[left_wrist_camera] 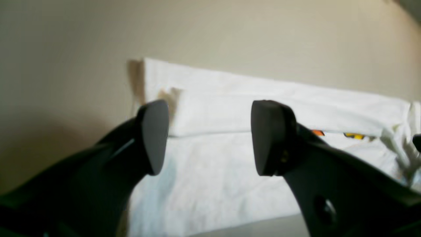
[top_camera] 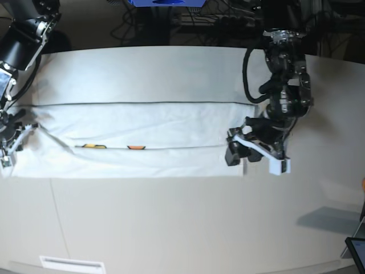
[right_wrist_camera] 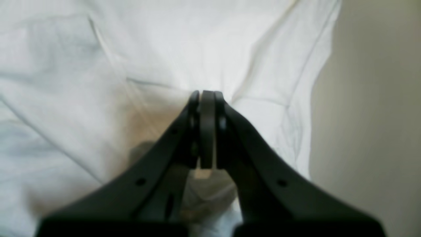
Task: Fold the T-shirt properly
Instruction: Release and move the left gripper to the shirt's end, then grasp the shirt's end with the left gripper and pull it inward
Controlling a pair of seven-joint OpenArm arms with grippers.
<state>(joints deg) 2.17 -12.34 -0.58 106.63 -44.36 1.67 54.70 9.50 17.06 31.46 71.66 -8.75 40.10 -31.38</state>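
The white T-shirt [top_camera: 142, 137] lies folded lengthwise into a long strip across the table, with orange and yellow print showing at a fold edge [left_wrist_camera: 353, 135]. At the strip's right end in the base view, my left gripper [top_camera: 240, 155] hovers open. In the left wrist view its fingers [left_wrist_camera: 154, 136] straddle the cloth [left_wrist_camera: 213, 171] with nothing between them. At the strip's other end, my right gripper [top_camera: 8, 145] is shut on the T-shirt. In the right wrist view the white cloth [right_wrist_camera: 164, 49] puckers toward its closed tips [right_wrist_camera: 207, 97].
The beige table [top_camera: 182, 222] extends well in front of the shirt and to the right of it. A dark device corner [top_camera: 356, 251] sits at the front right edge. Cables and dark equipment [top_camera: 217, 23] line the back.
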